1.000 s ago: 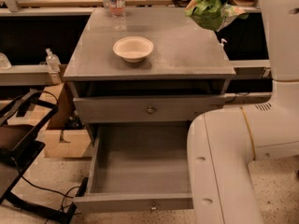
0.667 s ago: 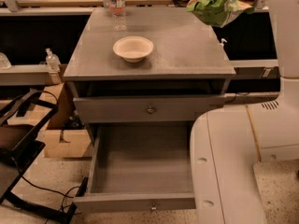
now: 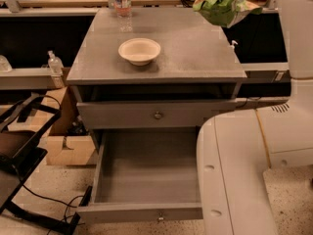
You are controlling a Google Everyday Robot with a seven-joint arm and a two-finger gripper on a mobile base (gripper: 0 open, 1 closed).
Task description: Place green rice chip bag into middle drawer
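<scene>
Crinkled bright-green rice chip bag [image 3: 221, 5] hangs high at top right, above back right corner of grey cabinet top [image 3: 195, 48], touching nothing below. Gripper not visible, judged just past top edge over bag; cannot tell its grip. Height likely for clearing cream round bowl [image 3: 139, 50]. Deep grey wooden middle drawer [image 3: 142, 212] stands pulled out, ready for drop. White robot arm [image 3: 234, 180] overlaps drawer's right side.
</scene>
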